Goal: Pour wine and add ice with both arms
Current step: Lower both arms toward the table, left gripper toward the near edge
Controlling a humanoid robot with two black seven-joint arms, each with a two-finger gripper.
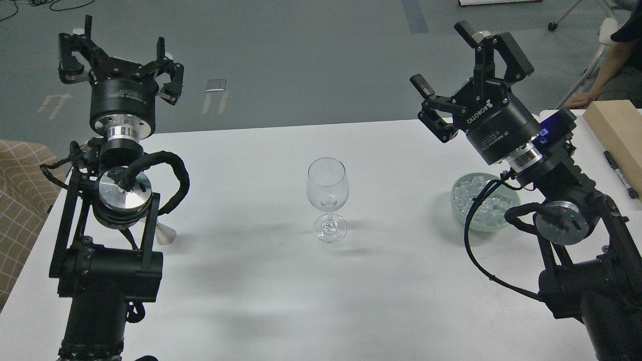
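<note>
An empty clear stemmed wine glass (327, 199) stands upright in the middle of the white table (281, 296). At the right a pale green bowl (464, 223) holds the ice (471, 195), small clear cubes; my right arm (562, 200) partly covers it. My right gripper (451, 60) is raised above the table's far edge, up and left of the bowl, open and empty. My left gripper (120, 52) is held high beyond the far left corner, open and empty, far from the glass. The wine is out of view.
A small white cone-shaped object (163, 233) lies behind my left arm (115, 200). A wooden block (617, 130) and a black marker (619, 173) lie at the right edge. A person (614, 65) sits beyond the far right corner.
</note>
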